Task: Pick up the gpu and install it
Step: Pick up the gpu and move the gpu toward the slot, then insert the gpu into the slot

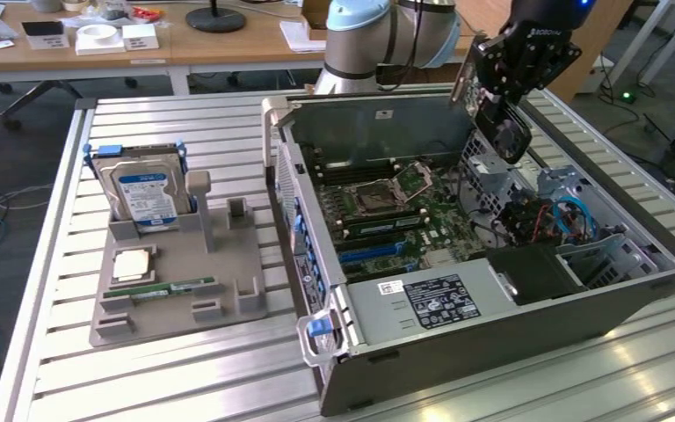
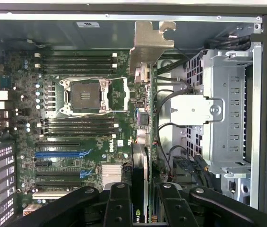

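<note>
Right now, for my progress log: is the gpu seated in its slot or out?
Out. The pincer holds the gpu edge-on above the motherboard, not seated in any slot.

One gpu, one hard drive, one computer case, one tray.

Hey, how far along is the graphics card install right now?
Done: the gpu is off the grey tray, which holds the hard drive and RAM stick. In hand: the gripper is shut on the card, holding it edge-down above the open case, over the motherboard. Left: it is not seated; the blue slot stands empty.
</note>
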Robot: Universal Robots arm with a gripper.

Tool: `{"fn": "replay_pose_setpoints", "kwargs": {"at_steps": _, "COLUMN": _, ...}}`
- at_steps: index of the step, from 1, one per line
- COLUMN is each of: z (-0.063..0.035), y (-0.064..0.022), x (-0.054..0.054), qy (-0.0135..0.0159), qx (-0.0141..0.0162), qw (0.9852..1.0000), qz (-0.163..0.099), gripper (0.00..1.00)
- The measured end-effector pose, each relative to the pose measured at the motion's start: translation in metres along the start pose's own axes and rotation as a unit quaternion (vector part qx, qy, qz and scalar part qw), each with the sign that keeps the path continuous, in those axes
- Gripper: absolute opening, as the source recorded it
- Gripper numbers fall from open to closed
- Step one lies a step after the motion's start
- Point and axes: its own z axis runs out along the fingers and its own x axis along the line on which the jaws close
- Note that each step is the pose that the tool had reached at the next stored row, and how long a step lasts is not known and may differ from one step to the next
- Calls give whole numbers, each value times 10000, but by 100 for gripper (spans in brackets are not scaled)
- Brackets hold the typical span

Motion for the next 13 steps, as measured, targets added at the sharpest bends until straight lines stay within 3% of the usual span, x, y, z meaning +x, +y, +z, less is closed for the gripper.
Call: {"fn": "replay_pose_setpoints", "kwargs": {"at_steps": 13, "z": 1, "y": 3, "x": -87, "qy": 0, "qx": 0, "qw": 10000, "qz": 0, "gripper": 26}}
